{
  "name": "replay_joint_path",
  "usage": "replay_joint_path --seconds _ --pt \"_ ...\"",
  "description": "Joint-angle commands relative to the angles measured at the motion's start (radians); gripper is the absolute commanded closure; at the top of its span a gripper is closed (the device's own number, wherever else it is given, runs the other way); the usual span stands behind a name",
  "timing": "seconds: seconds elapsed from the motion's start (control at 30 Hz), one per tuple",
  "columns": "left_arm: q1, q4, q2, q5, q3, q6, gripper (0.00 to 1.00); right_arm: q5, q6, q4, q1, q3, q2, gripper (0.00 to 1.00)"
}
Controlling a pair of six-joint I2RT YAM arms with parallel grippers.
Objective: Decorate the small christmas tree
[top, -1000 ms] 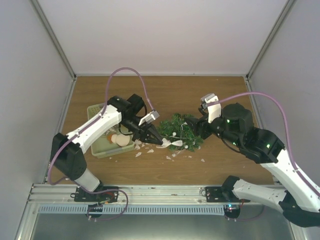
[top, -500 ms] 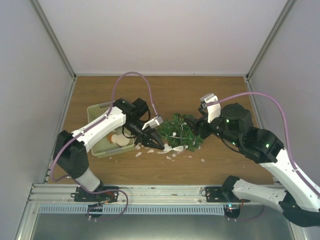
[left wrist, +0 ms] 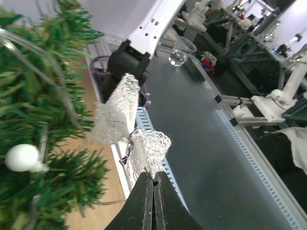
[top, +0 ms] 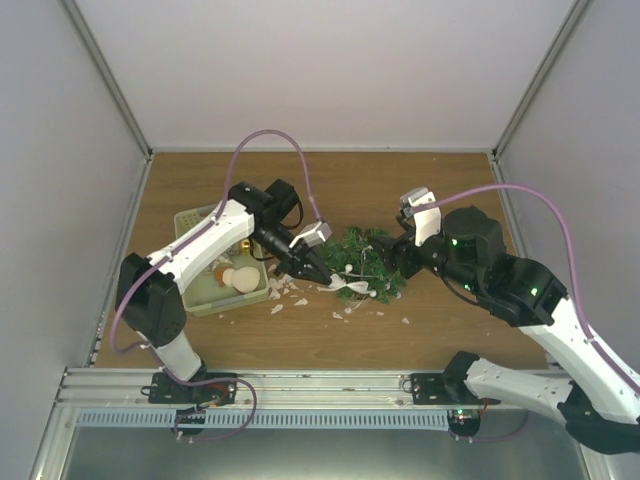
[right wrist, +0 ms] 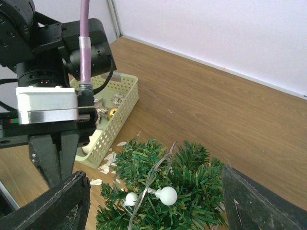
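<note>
Since the left claw (left wrist: 153, 186) is clenched on the tail of a white mesh bow (left wrist: 125, 125), the step in hand reads as seating that bow among the branches. Best to push it deep into the needles, clear of the light wire, before letting go, or it may slide off. Right claw (right wrist: 156, 203) is spread wide, one finger on either side of the small christmas tree (top: 362, 262). Contact is uncertain, but it is well placed to steady the tree. The tree sits mid-frame on the table (top: 440, 190), near the pale green tray (top: 185, 215). Bushy dark needles, white bulbs (right wrist: 168, 195) strung across, pot not visible. White scraps (top: 277, 308) lie alongside.
</note>
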Motion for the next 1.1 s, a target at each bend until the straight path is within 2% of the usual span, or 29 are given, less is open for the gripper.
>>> replay_joint_path --seconds 0.0,0.57,1.07 --pt "0.014 -0.004 0.045 -0.075 0.068 0.025 1.00 0.010 0.000 0.024 -0.003 -0.012 -0.011 0.25" --pt "0.058 -0.003 0.120 -0.157 0.257 0.020 1.00 0.023 -0.011 0.024 -0.005 -0.014 -0.016 0.24" --pt "0.058 -0.003 0.186 -0.171 0.295 0.028 1.00 0.029 -0.011 0.009 -0.004 0.003 -0.024 0.24"
